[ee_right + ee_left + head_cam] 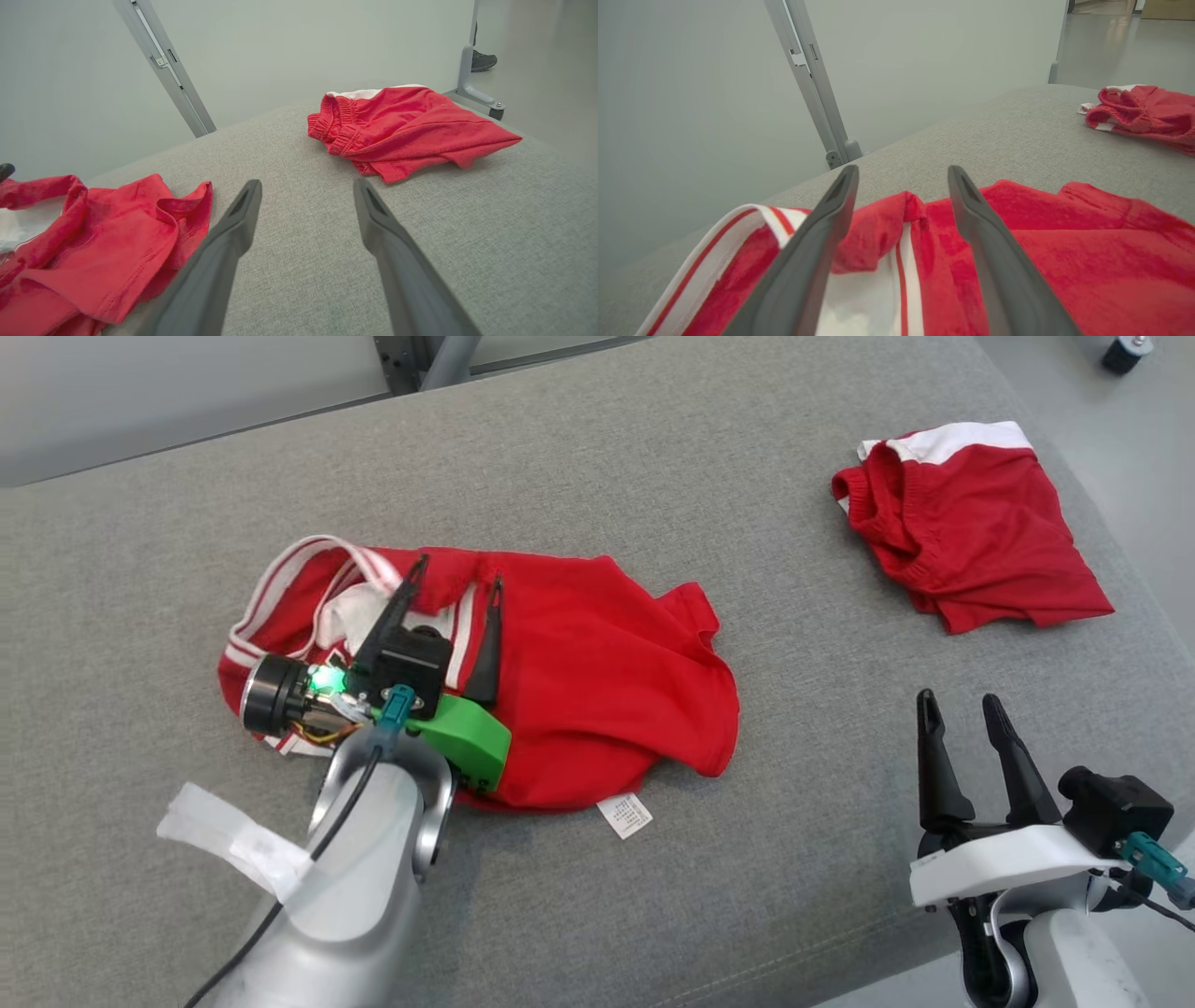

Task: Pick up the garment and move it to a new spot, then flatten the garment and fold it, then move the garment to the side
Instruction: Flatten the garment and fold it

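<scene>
The garment (597,681), a red top with white striped trim, lies crumpled on the grey table (653,448), left of centre. My left gripper (459,571) hovers over its striped end, open, one finger on either side of a raised fold of red cloth (906,210); nothing is clamped. In the left wrist view the left gripper (902,170) points across the garment (1064,242) toward the table's far edge. My right gripper (959,698) stands open at the lower right over bare fabric. In the right wrist view the right gripper (307,184) has the garment (93,242) off to its left.
Red shorts (971,532) with a white band lie folded at the table's far right corner, also seen as red shorts (406,126). A white label (624,815) sticks out from the garment's near hem. Past the far right corner a shoe (483,60) rests on the floor.
</scene>
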